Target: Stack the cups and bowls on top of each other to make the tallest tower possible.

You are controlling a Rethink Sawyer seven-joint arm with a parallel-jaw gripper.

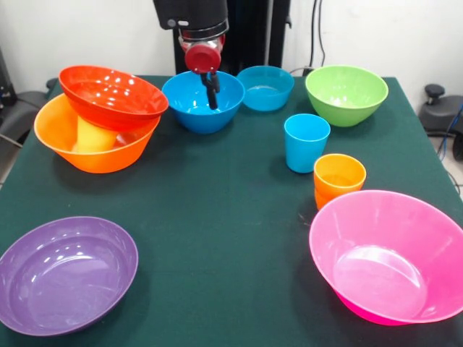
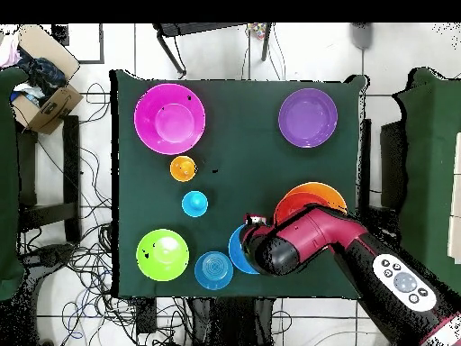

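Front view — gripper (image 1: 211, 94) hangs inside blue bowl (image 1: 195, 108), rim close.

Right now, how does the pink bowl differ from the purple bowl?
The pink bowl looks larger than the purple bowl. In the front view the pink bowl sits at the table's near right corner, just beside the orange cups, while the purple bowl sits alone at the near left corner. Both are glossy, round, upright and empty, and neither is stacked on anything.

lab | floor cables (image 2: 90, 261) | cardboard box (image 2: 45, 99) | green-cloth table (image 1: 217, 217)
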